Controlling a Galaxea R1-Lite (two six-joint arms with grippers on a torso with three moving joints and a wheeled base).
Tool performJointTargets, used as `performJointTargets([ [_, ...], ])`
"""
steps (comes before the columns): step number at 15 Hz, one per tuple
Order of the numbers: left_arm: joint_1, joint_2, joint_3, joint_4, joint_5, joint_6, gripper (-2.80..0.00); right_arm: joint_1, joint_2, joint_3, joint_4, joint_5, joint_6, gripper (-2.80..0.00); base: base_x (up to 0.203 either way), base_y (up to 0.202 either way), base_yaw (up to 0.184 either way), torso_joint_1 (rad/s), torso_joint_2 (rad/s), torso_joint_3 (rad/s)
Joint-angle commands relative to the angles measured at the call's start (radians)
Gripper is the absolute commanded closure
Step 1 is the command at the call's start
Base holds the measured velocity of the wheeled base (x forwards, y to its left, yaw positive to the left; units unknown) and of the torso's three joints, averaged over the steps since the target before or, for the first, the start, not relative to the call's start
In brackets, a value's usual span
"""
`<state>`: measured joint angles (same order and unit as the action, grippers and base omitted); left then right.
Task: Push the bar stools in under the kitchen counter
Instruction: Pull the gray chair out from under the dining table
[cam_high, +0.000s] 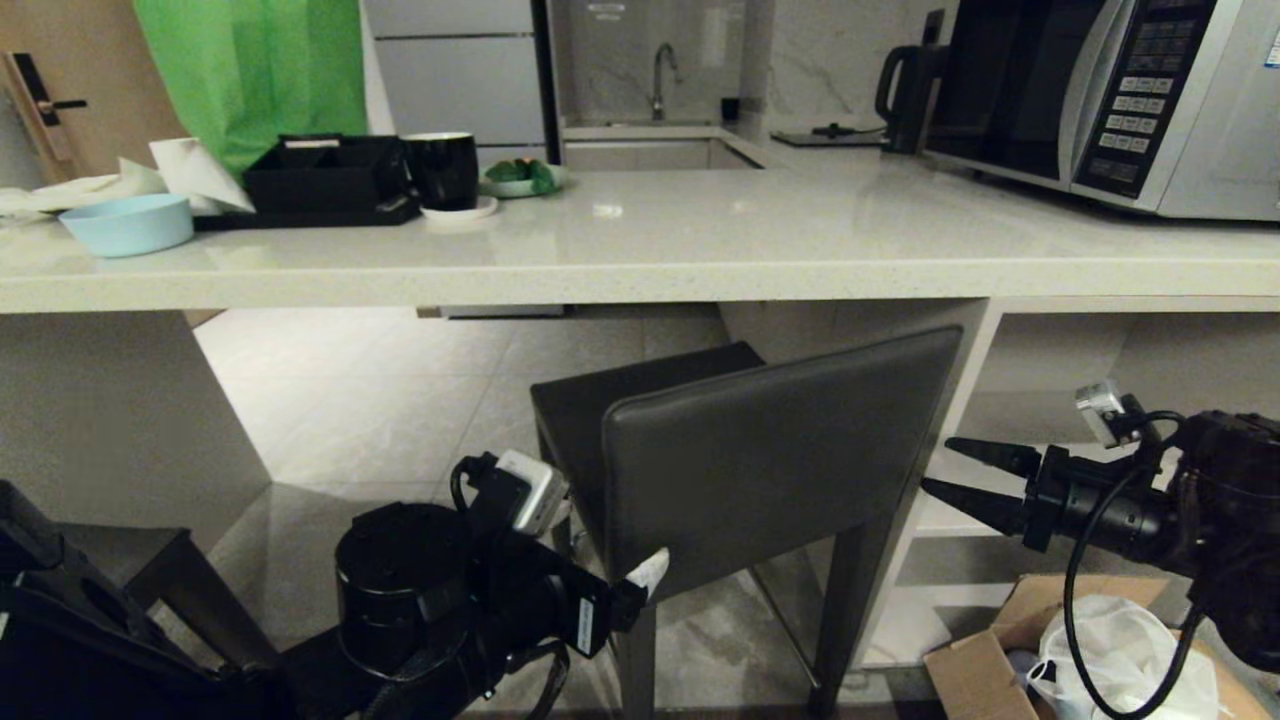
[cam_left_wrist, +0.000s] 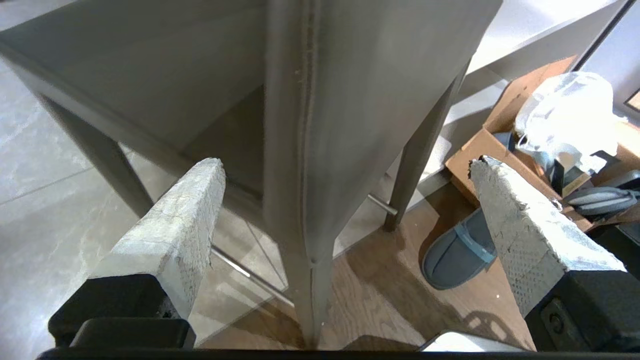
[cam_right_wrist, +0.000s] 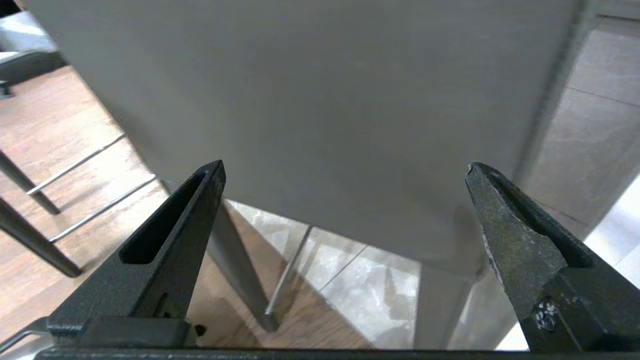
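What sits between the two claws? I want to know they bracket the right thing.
In the head view, the bar stool's backrest stands between the left claw and the right claw, both open.

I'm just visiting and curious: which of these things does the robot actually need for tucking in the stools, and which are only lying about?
In the job: stool, counter, left gripper, right gripper.

Lying about: microwave, kettle, blue bowl, black mug, cardboard box, slipper.
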<state>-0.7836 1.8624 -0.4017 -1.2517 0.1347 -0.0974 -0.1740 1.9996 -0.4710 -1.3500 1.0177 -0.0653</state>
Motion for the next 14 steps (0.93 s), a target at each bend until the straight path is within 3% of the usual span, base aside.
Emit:
performJointTargets([
  [1,-0.002,0.015,-0.012,-0.006,0.000,-0.001,-2.80,0.000,0.069,-0.048,-0.013,0.007,0.002,-2.80,0.000,0.000,0.000,0.000,0.00,0.000],
  [14,-0.038,0.045,-0.049,-0.008,-0.004,-0.011,-2.80,-0.030,0.194,-0.236,-0.034,0.061,0.004,-2.80,0.000,0.000,0.000,0.000,0.00,0.000],
])
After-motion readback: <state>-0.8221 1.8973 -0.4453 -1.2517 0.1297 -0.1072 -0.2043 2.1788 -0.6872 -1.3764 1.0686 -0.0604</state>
